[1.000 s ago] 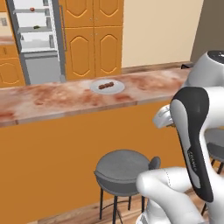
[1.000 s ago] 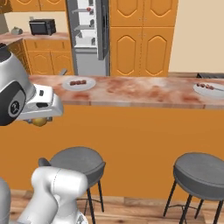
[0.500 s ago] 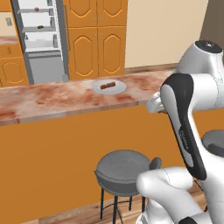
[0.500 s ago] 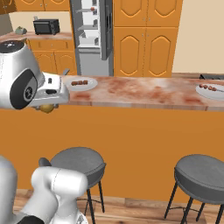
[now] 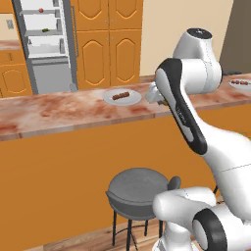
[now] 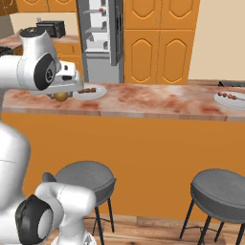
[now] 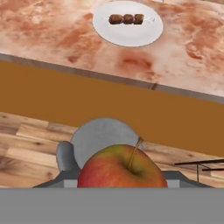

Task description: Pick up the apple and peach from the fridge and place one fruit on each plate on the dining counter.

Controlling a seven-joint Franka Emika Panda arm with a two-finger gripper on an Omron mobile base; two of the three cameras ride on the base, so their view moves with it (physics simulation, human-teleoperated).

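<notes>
- Gripper (image 6: 61,95): closing on the apple (image 7: 122,168), which is sitting between the jaws at the bottom of the hand view, stem up; in the right base view a yellowish fruit is hanging under the hand, just over the near edge of the dining counter (image 6: 158,103).
- Near plate (image 7: 127,22): lying ahead of the hand on the marbled top, already carrying a skewer (image 7: 127,19) of three brown pieces across its middle.
- Far plate (image 6: 230,99): sitting well apart toward the counter's other end, also holding a skewer.
- Fridge (image 5: 46,44): standing open behind the counter, small items showing on its shelves; which one is the peach is too small to tell.
- Risk, early release: the apple is hanging over the counter's lip with a stool (image 7: 103,140) and floor below; letting go here would likely be dropping it off the edge.
- Risk, crowding: setting the fruit down onto the skewer could be tipping it, and a round apple may be rolling off the shallow rim.
- Risk, low approach: the hand could be striking the counter edge while advancing.
</notes>
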